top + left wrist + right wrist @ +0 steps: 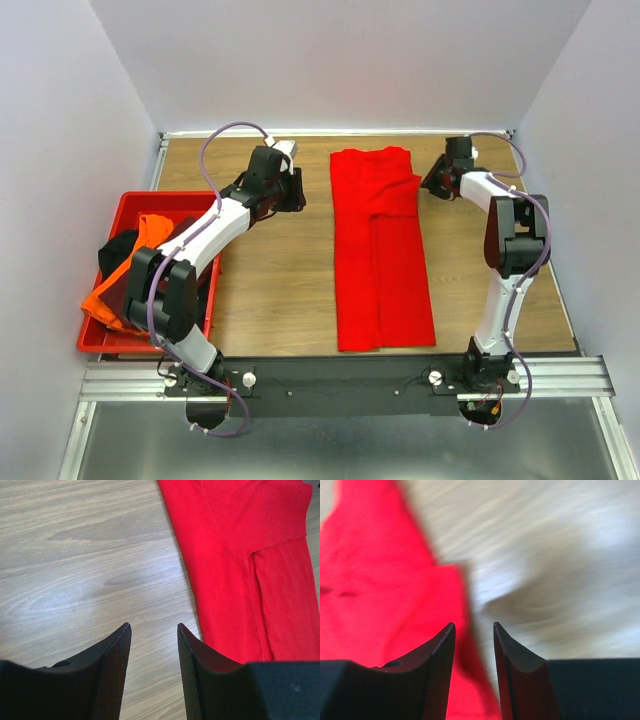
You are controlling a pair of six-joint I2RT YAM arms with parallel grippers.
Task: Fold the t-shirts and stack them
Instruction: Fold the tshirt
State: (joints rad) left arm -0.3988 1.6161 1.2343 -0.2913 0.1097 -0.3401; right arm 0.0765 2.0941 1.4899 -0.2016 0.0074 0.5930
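While both arms reach over the far half of the table point(270, 290), neither holds anything.

Left gripper point(154, 626): jaws parted, only bare wood in the gap. It hovers just beside the left edge of the red t-shirt point(240, 555). It does not touch the cloth.

Right gripper point(474, 624): jaws also parted, nothing between them. The wrist view is blurred. The shirt's right edge runs beneath the fingers, with cloth to their left and wood to their right. From above, this gripper sits by the shirt's far right corner.

The red t-shirt lies flat down the middle of the table as a long strip running from far to near. A folded-in panel shows as a lengthwise seam in its right half.

Well to the left, a red crate point(140, 197) sits at the table's left edge. It holds the orange t-shirt point(150, 232) and the black t-shirt point(115, 250) in a loose heap, the orange one reaching over the left rim. The left arm crosses above the crate.
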